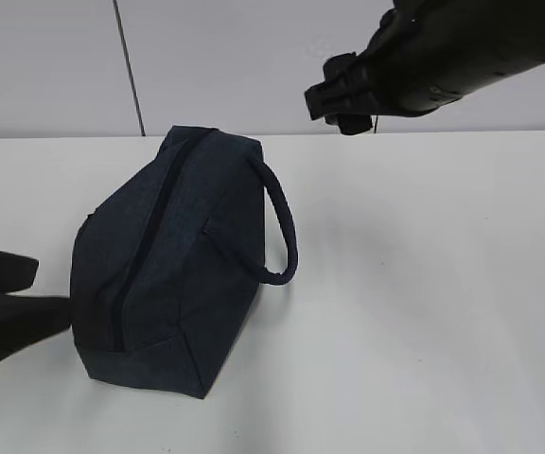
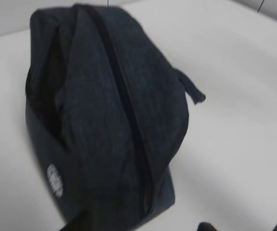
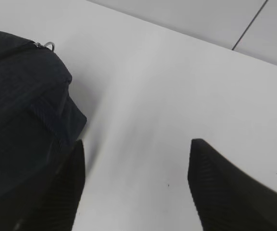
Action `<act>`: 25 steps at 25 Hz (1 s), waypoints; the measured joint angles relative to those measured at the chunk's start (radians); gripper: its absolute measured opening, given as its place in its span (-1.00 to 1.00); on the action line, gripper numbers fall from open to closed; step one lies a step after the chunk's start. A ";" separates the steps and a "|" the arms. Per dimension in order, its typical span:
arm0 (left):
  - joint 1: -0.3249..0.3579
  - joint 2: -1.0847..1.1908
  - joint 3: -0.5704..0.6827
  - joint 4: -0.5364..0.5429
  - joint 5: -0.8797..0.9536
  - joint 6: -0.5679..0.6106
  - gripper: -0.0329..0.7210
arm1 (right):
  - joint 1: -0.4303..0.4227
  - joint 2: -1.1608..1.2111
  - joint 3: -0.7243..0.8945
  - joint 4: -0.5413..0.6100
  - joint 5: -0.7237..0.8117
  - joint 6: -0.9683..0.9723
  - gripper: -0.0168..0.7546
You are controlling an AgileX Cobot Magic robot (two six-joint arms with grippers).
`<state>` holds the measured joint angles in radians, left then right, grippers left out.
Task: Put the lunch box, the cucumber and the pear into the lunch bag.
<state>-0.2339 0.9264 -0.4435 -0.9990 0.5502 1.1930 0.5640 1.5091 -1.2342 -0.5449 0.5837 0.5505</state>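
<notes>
The left gripper (image 1: 8, 312) is being held low just beside the lunch bag's (image 1: 173, 265) near end; its jaws are partly spread. The bag is lying zipped on the white table (image 1: 424, 312). Farther back, the right gripper (image 3: 136, 178) is being held spread above, nothing being gripped.

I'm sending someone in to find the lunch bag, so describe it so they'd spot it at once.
On the white table, look left of centre for the lunch bag. It is a boxy dark navy fabric bag, zipped shut along the top, with a padded loop handle arching off one side.
</notes>
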 joint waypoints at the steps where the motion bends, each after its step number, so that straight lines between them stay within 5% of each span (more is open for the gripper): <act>1: 0.000 0.000 -0.034 0.152 0.036 -0.143 0.12 | 0.002 -0.017 0.005 0.006 0.020 0.000 0.38; 4: 0.000 -0.016 -0.133 0.455 0.127 -0.459 0.11 | 0.028 -0.076 0.048 0.025 0.061 0.000 0.38; 12: 0.000 -0.240 -0.180 0.787 0.321 -0.854 0.04 | 0.070 -0.329 0.295 0.075 0.206 0.000 0.38; 25: 0.000 -0.653 -0.180 0.846 0.607 -0.987 0.01 | 0.074 -0.891 0.524 0.254 0.463 -0.303 0.38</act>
<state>-0.2339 0.2738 -0.6236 -0.1527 1.1572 0.2062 0.6383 0.6182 -0.7099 -0.2912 1.0471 0.2473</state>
